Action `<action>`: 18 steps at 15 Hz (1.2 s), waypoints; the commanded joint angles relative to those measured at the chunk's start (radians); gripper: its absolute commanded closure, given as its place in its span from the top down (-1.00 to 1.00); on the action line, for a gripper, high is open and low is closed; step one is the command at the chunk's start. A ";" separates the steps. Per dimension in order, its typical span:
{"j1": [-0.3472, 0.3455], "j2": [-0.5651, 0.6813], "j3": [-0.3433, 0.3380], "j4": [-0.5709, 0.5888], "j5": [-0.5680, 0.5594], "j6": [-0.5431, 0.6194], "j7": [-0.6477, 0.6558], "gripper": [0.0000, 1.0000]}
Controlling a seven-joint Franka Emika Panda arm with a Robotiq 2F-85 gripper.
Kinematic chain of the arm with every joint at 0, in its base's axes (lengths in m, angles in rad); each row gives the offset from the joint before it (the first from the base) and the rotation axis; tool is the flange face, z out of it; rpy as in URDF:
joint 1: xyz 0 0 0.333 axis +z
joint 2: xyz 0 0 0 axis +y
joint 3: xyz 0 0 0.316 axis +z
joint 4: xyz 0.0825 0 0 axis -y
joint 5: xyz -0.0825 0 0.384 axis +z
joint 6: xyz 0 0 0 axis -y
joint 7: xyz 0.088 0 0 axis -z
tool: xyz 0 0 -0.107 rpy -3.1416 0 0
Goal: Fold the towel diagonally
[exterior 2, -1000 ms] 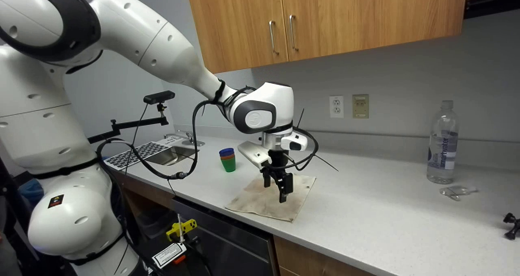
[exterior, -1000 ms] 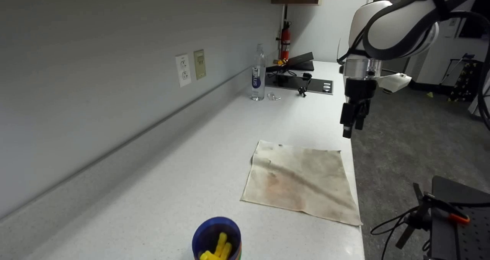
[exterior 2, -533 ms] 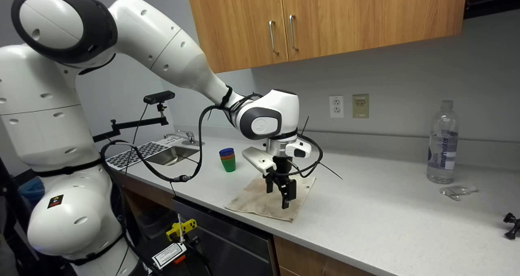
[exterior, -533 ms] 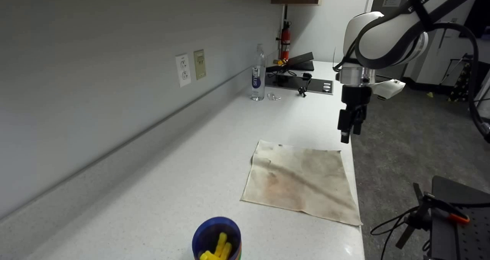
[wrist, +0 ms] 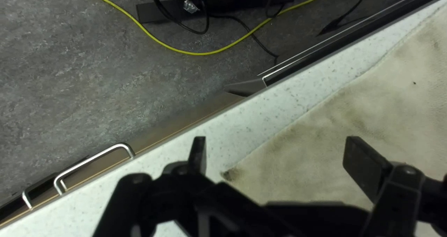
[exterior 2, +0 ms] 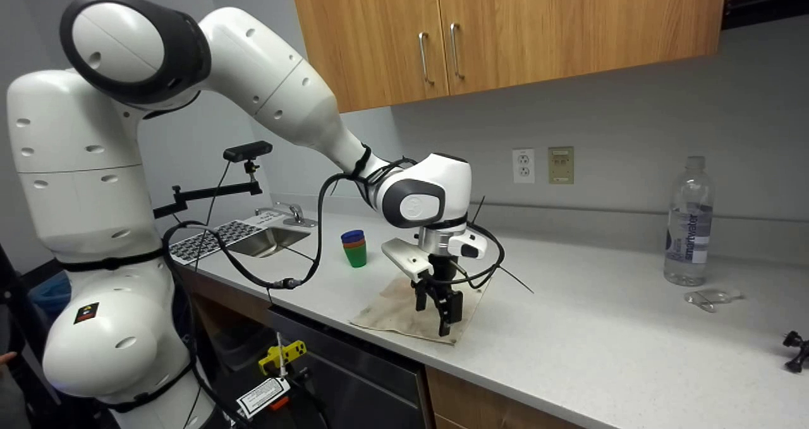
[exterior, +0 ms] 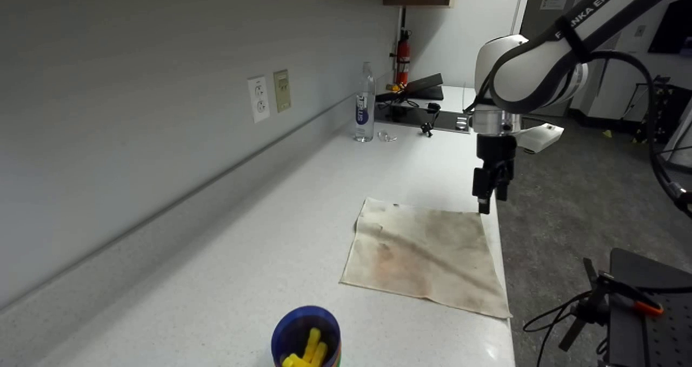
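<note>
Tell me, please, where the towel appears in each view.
In an exterior view: towel right of centre, low.
In an exterior view: towel below centre, partly behind the end effector.
In the wrist view: towel at right, partly out of frame.
Shared landmark: counter edge, near the towel in all three.

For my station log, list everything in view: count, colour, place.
towel: one, smudged beige, flat on the counter
nested cups: three visible, blue, orange, green, near the sink
pieces: several, yellow, in the blue cup
bottle: one, clear, by the wall
plastic item: one, clear, beside the bottle
checkered board: one, black-white, at the sink
wall plates: two, white, tan, above the counter
cabinet doors: two, brown, overhead
cooktop: one, black, past the bottle
fire extinguisher: one, red, past the cooktop
cables: several, yellow and black, on the floor
arm: one, white and black, over the counter
hand: one, black, open over a towel corner
</note>
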 commanded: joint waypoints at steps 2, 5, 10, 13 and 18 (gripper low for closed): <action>-0.012 0.126 0.015 0.077 0.010 0.024 0.013 1.00; -0.029 0.174 0.022 0.121 0.036 0.020 -0.016 1.00; -0.073 0.216 0.044 0.162 0.120 0.013 -0.076 1.00; -0.086 0.226 0.057 0.170 0.151 0.010 -0.096 0.88; -0.098 0.239 0.068 0.186 0.167 0.004 -0.104 0.49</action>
